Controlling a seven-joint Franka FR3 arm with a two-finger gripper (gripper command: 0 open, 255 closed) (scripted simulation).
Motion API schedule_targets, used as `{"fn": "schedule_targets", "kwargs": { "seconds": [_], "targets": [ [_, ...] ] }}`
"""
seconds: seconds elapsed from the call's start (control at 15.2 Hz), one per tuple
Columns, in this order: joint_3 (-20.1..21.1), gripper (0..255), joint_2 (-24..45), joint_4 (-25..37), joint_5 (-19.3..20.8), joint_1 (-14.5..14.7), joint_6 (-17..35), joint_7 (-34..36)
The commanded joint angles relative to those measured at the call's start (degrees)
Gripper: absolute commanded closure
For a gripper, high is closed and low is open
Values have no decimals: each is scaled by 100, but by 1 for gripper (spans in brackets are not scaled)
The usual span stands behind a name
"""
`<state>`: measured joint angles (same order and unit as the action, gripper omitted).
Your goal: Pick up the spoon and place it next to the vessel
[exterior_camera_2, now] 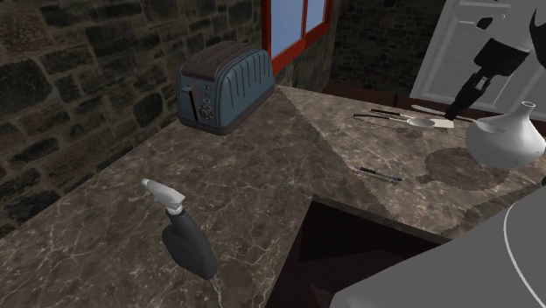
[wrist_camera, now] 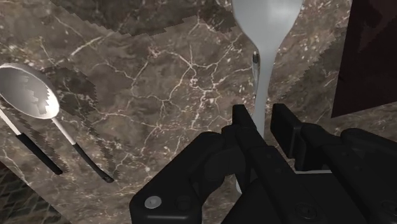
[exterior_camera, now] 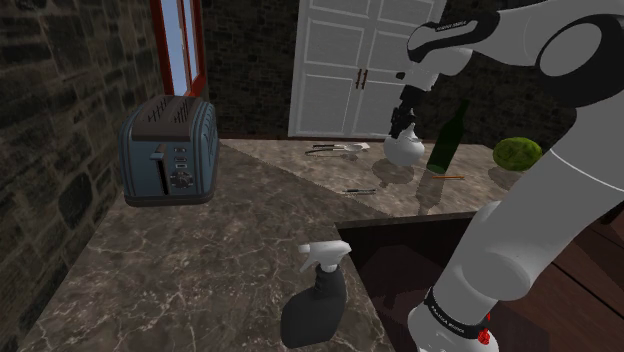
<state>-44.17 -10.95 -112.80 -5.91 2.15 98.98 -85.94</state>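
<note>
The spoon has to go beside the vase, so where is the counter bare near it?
Bare counter lies between the white vase and the thin dark stick. A wider patch runs from the toaster to the spray bottle. Crowded: the green bottle and cutlery flank the vase.

The gripper [wrist_camera: 264, 118] clasps the thin stem of a pale spoon [wrist_camera: 266, 25], whose broad bowl reaches out beyond the black fingertips. Below lies a brown marble countertop [wrist_camera: 159, 83] with white veins and jagged shadows. Well off to one side of the gripper rests a silver spoon [wrist_camera: 32, 95] with a dark handle, and a second dark-handled utensil [wrist_camera: 41, 156] lies just beside it. On the gripper's other side stands a dark panel [wrist_camera: 375, 57].
</note>
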Motion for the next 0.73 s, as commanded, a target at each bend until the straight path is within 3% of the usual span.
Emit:
{"fn": "schedule_targets", "kwargs": {
  "seconds": [0.0,0.66],
  "targets": [
    [-28,255,49,-119,-30,-2,151,-58],
    [-120,255,237,-738,-164,-2,881,-297]
  ]
}}
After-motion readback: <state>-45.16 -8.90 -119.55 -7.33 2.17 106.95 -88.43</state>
